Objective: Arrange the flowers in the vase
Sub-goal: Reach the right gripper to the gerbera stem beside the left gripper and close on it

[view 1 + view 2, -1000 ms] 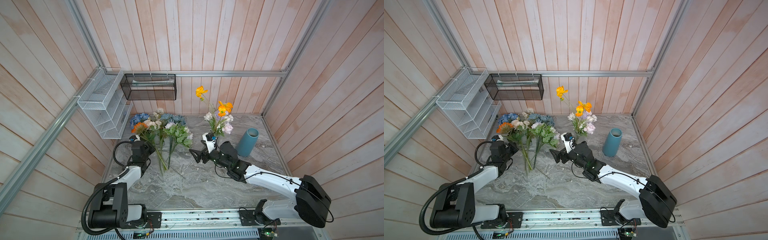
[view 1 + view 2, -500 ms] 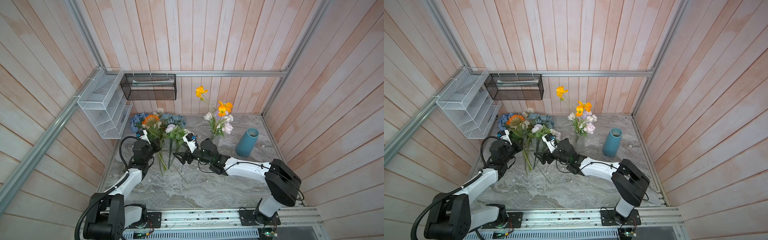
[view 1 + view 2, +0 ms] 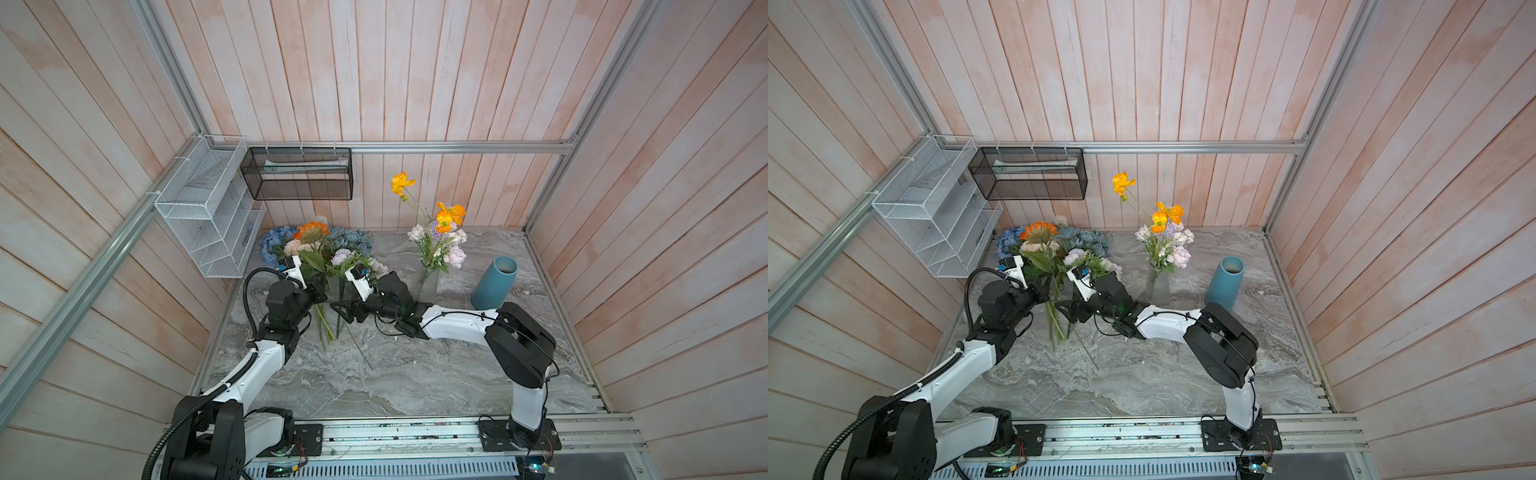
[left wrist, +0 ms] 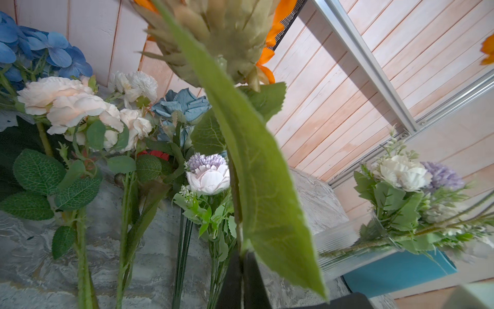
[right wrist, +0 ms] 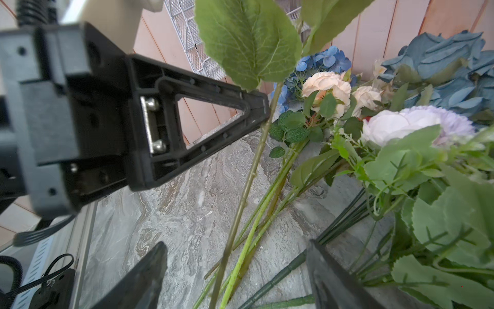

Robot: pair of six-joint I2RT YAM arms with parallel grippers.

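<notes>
Both top views are bright and evenly lit, the light seemingly coming from overhead. Shadows on the marble table (image 3: 415, 374) are faint and soft-edged. The wall planks (image 3: 374, 83) splay toward the frame edges, a wide-lens stretch. In the left wrist view the big leaf (image 4: 256, 174) near the lens blurs, as does the sunflower (image 4: 227, 32) behind it. In the right wrist view the left claw (image 5: 264, 111) is crisp, while the right claw (image 5: 236, 244), its fingers (image 5: 139, 278) and the nearest foliage (image 5: 441, 214) are soft.

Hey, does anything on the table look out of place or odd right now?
Nothing looks spilled or broken. One orange poppy juts well above the other blooms in the glass vase, so that bunch looks lopsided. The blue vase beside it looks empty.
</notes>
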